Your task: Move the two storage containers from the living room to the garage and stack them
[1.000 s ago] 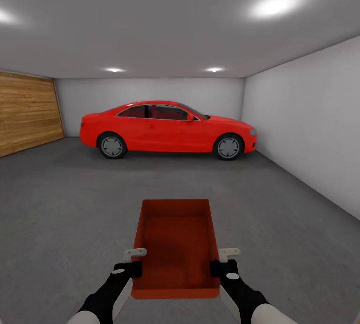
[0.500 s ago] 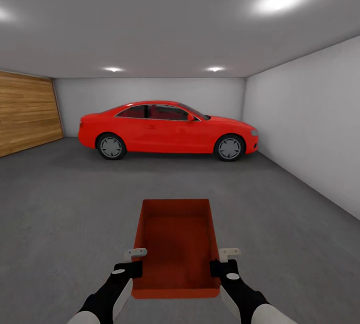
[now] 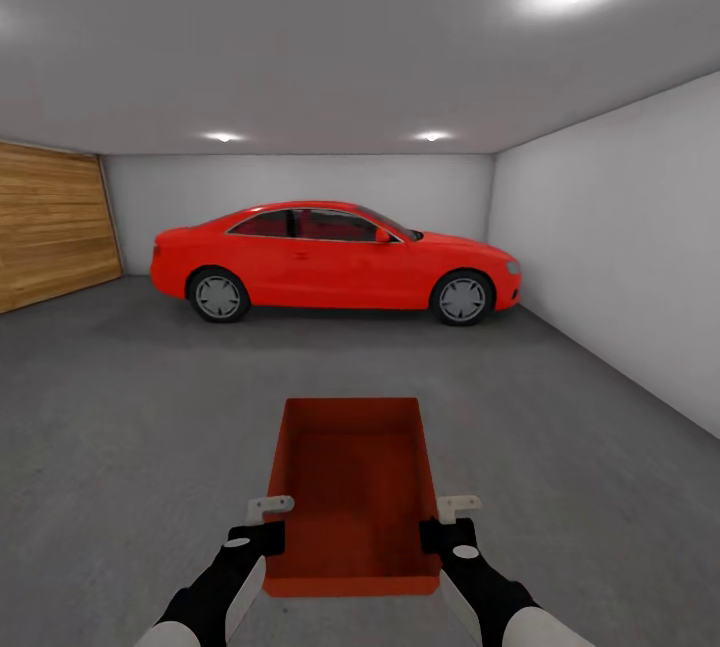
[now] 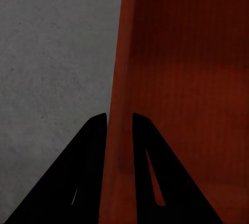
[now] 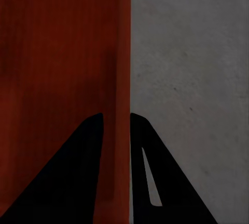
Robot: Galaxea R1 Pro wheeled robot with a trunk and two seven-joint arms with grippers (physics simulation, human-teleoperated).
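Observation:
I am in the garage, carrying one orange-red storage container (image 3: 352, 487) in front of me above the dark grey concrete floor (image 3: 140, 407). My left gripper (image 3: 268, 523) is shut on the container's left wall (image 4: 120, 130), one black finger on each side. On the opposite side my right gripper (image 3: 440, 523) is shut on the container's right wall (image 5: 122, 130) the same way. The bin is open-topped, empty and held level.
A shiny red car (image 3: 335, 262) is parked across the far end. A wood-panelled door (image 3: 50, 232) fills the left wall and a white wall (image 3: 620, 247) runs along the right. Open concrete floor lies between me and the car.
The whole view has shifted slightly: the car looks a little larger and closer, so I have rolled forward. The container and both grippers hold the same pose.

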